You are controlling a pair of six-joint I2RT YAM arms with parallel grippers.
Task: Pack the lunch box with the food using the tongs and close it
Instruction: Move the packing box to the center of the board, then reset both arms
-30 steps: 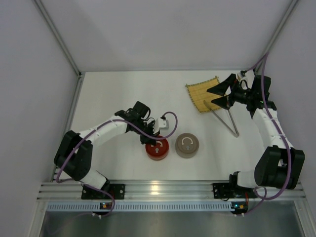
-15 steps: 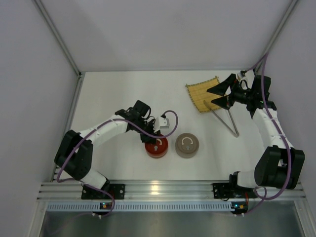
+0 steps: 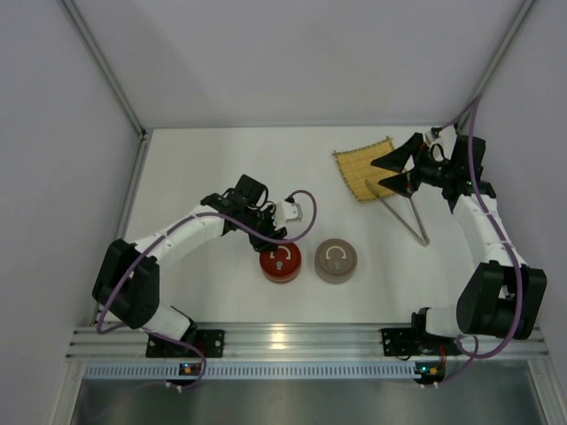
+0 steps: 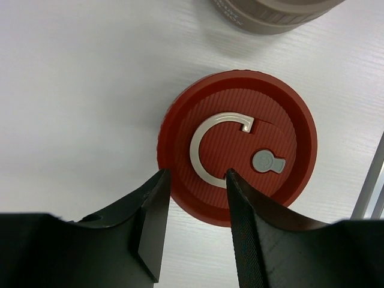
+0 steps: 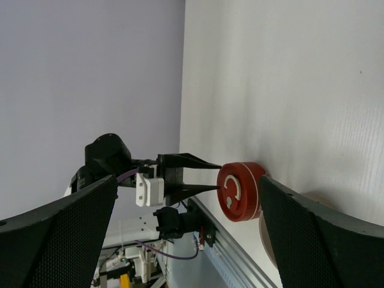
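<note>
The lunch box shows as two round lidded tins, a red one (image 3: pixel 280 263) (image 4: pixel 240 144) (image 5: pixel 239 192) and a brown one (image 3: pixel 337 260) (image 4: pixel 270 12). My left gripper (image 3: pixel 268 235) (image 4: pixel 196 175) (image 5: pixel 217 176) hovers just off the red tin's far-left edge, jaws partly open and holding nothing. The red lid's metal ring lies flat. The tongs (image 3: pixel 406 217) lie in a V on the table, just nearer than the yellow mat (image 3: pixel 361 168). My right gripper (image 3: pixel 394 174) (image 5: pixel 187 180) hangs wide open over the mat's right end and the tongs' tips. The food is hidden.
The aluminium rail (image 3: pixel 301 339) runs along the near edge, with both arm bases on it. White walls close the table on the left, far and right sides. The left arm's purple cable (image 3: pixel 306 217) loops beside the red tin.
My left gripper has opened, let go of the red tin's lid and moved a little toward the far side. The right arm has not moved.
</note>
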